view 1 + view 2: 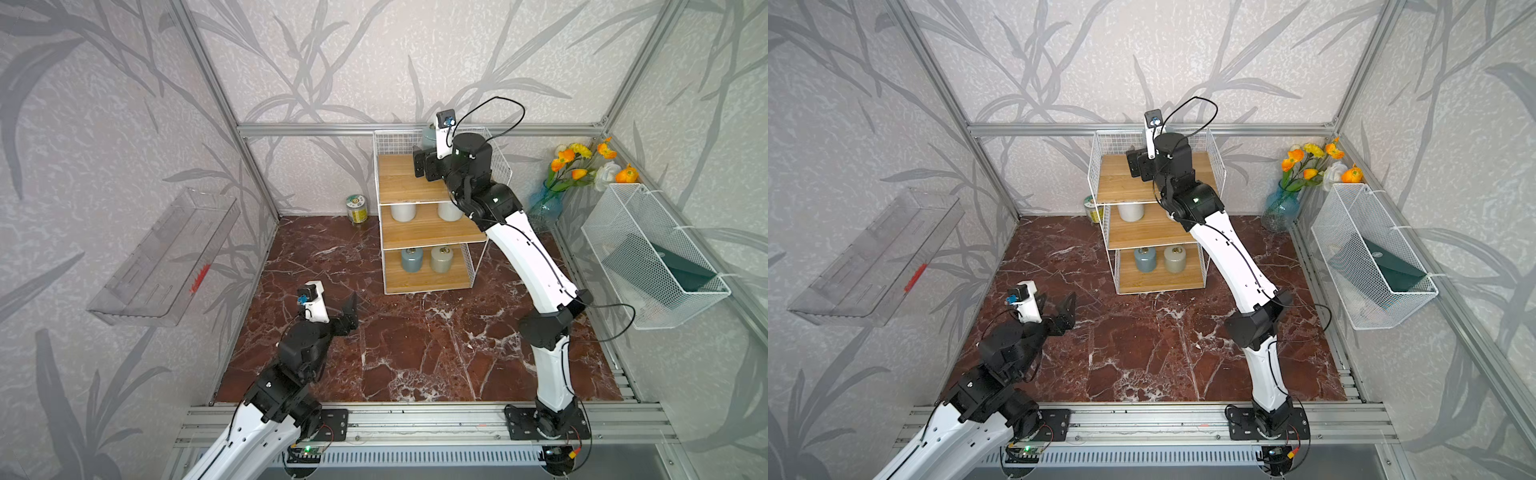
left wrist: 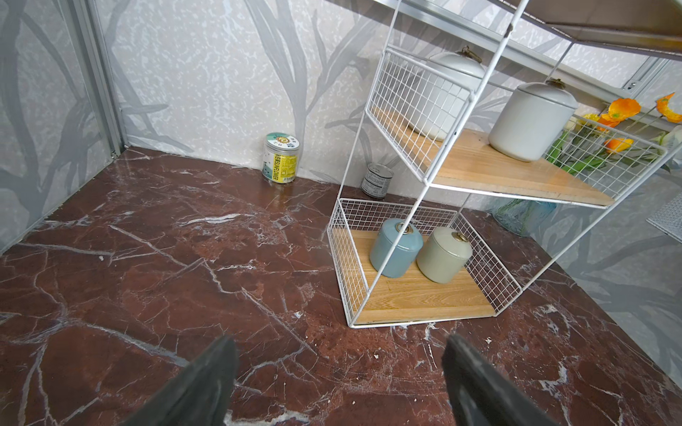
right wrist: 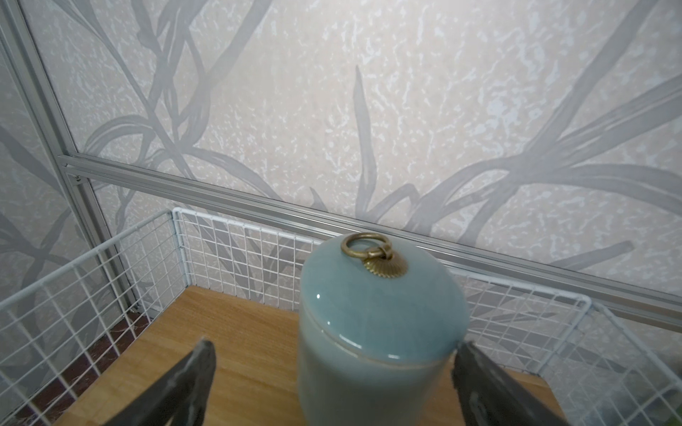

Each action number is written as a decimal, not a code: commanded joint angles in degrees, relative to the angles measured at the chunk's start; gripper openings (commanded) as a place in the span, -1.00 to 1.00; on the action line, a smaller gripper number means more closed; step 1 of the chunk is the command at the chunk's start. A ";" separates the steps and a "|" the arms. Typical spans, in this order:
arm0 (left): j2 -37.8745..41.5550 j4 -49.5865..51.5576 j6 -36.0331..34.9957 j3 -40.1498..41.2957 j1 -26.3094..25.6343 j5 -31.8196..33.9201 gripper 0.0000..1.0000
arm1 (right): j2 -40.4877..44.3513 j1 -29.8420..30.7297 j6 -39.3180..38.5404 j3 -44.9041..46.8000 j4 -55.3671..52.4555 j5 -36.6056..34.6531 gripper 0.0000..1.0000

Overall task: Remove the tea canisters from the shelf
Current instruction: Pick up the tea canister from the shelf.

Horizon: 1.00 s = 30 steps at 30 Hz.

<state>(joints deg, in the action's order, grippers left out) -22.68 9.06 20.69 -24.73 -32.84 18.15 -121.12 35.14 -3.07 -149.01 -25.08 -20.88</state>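
Five squat ceramic tea canisters point(image 1: 1145, 259) are all sitting on the three-tier white wire shelf point(image 1: 419, 237) with light wooden boards, which is standing in the upper centre of both top views. You are holding the right gripper point(image 3: 336, 346) at the top tier with its jaws spread wide around the glossy blue-grey canister point(image 3: 380, 332) with a brass ring pull point(image 3: 365, 247). In the right wrist view one finger point(image 3: 479, 380) is lying just beside the canister's wall, perhaps touching, while the opposite finger is standing clearly apart from it. Two off-white canisters point(image 1: 403, 212) are sitting on the middle board, the one nearer frame right point(image 1: 449, 211) partly hidden behind your right arm point(image 1: 528, 257). A second blue-grey canister point(image 1: 412, 259) and a beige canister point(image 1: 443, 258) are standing side by side on the bottom board. Your left gripper point(image 1: 1054, 303) is hovering over the dark red marble tabletop point(image 1: 1142, 353) in the lower left of the top views, jaws wide and empty, well apart from the shelf.
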 commanded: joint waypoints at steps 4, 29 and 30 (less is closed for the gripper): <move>0.00 0.41 0.40 0.74 -0.07 1.01 0.76 | -4.91 -0.41 -0.38 -6.56 -1.47 0.44 0.98; -0.26 3.08 0.40 0.35 -0.12 1.20 0.76 | -7.09 -0.58 -2.89 -8.45 4.58 0.78 0.51; -0.26 2.99 0.56 0.47 -0.08 1.23 0.76 | -6.63 -0.51 -3.05 -8.12 4.69 1.13 0.48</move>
<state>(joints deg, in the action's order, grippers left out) -22.96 11.46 20.80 -24.49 -32.84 18.65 -129.51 34.44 -5.26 -156.79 -23.40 -21.69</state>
